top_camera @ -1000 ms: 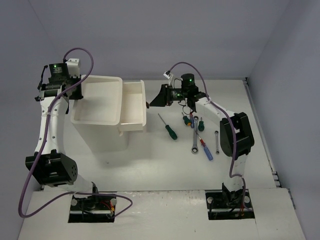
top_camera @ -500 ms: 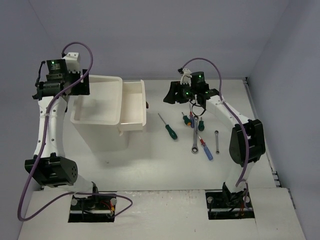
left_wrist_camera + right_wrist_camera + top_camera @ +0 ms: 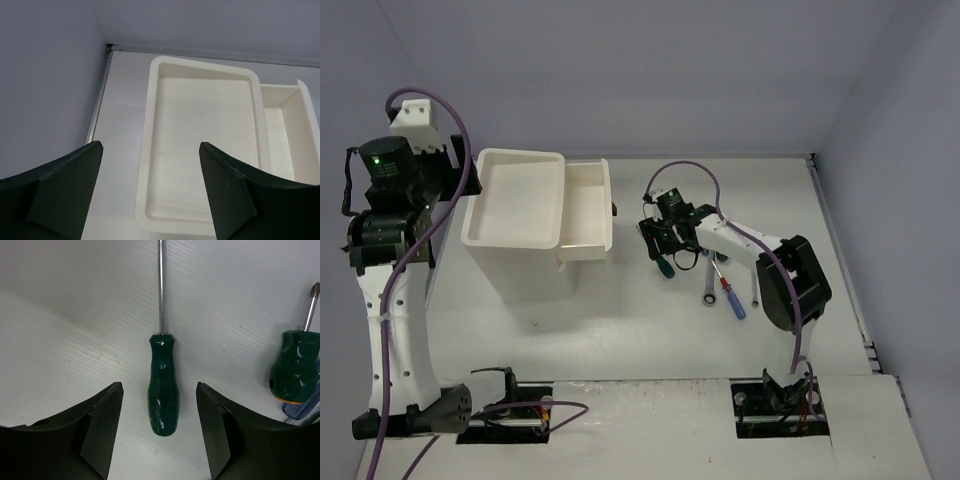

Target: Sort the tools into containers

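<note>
Towards the far left corner of the bench [image 3: 650, 340], the left gripper [image 3: 149, 150] is held high above the white box [image 3: 520, 275], its two dark fingers spread wide with nothing between them and nothing touched. Through that gap the box's shallow tray top [image 3: 148, 150] is seen lying bare. The box stands near the left edge of the bench, and its top drawer [image 3: 608, 215] is pulled out to the right, with its small dark handle [image 3: 616, 209] facing the middle of the bench. Just right of the drawer, about midway between the left and right edges, the right gripper [image 3: 158, 385] is lowered over a green-handled screwdriver [image 3: 163, 405] that lies flat on the bench. The jaws are spread wide on either side of the handle, with bare bench showing on both sides, so the tool is straddled and not pinched. Whether the fingertips touch the bench cannot be told. Further right, a second green-handled screwdriver [image 3: 295, 365] lies close against a blue-handled screwdriver [image 3: 300, 411], and two silver wrenches [image 3: 708, 292] are seen beside them, well short of the right edge.
</note>
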`<state>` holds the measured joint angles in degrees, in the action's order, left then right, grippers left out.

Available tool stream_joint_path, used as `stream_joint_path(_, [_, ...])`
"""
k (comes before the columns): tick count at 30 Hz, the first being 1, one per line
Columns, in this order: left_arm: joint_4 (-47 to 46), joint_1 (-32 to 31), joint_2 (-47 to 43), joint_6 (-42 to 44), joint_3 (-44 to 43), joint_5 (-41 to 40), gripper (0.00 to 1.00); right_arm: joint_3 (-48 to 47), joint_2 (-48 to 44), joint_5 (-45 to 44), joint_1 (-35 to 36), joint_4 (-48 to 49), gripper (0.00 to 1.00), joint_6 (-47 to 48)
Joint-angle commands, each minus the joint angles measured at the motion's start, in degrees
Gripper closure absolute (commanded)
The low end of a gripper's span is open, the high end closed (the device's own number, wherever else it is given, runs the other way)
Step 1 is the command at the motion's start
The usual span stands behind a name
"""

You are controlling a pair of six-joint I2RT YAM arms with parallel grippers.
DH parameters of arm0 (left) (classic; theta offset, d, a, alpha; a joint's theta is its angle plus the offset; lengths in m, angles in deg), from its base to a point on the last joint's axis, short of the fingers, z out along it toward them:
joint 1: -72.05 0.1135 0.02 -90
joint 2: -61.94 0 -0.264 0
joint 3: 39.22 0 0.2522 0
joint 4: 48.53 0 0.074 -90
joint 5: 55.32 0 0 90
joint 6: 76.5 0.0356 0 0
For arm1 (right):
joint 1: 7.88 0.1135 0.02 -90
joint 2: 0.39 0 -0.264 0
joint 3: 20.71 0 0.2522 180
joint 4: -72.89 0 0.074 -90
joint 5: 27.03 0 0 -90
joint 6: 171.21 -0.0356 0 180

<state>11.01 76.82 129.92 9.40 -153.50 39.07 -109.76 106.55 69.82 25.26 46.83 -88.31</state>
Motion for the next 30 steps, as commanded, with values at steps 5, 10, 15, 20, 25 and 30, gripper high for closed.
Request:
stream_joint_path(5, [1.0,-4.2,-4.6,-1.0,5.4,-3.2,0.25,0.2,3.6,-9.4,0.4,0.3,0.48,-1.1])
stream_joint_path(10, [1.3,-6.3,-5.8,-1.0,7.2,-3.3,0.25,-1.0,6.4,-7.0,0.6,0.6,0.59,-0.6])
stream_joint_path(15, [1.3,-6.8,-5.7,-0.8,7.2,-3.5,0.25,-1.1,7.2,-5.8,0.5,0.7,0.89,-0.9])
stream_joint_path(20, [1.3,-7.1,-5.2,-1.0,6.3,-3.5,0.25,-1.1,0.0,-10.9,0.2,0.6,1.0,-4.1])
stream_joint_path(25, [1.7,-7.1,-4.5,-1.3,4.0,-3.7,0.25,-5.4,-11.6,-14.5,-0.6,0.6,1.0,-11.8])
stream_joint_path(30, [1.9,-7.1,-3.9,-1.7,2.4,-3.9,0.25,-12.0,-15.9,-13.1,1.6,0.7,1.0,-17.4])
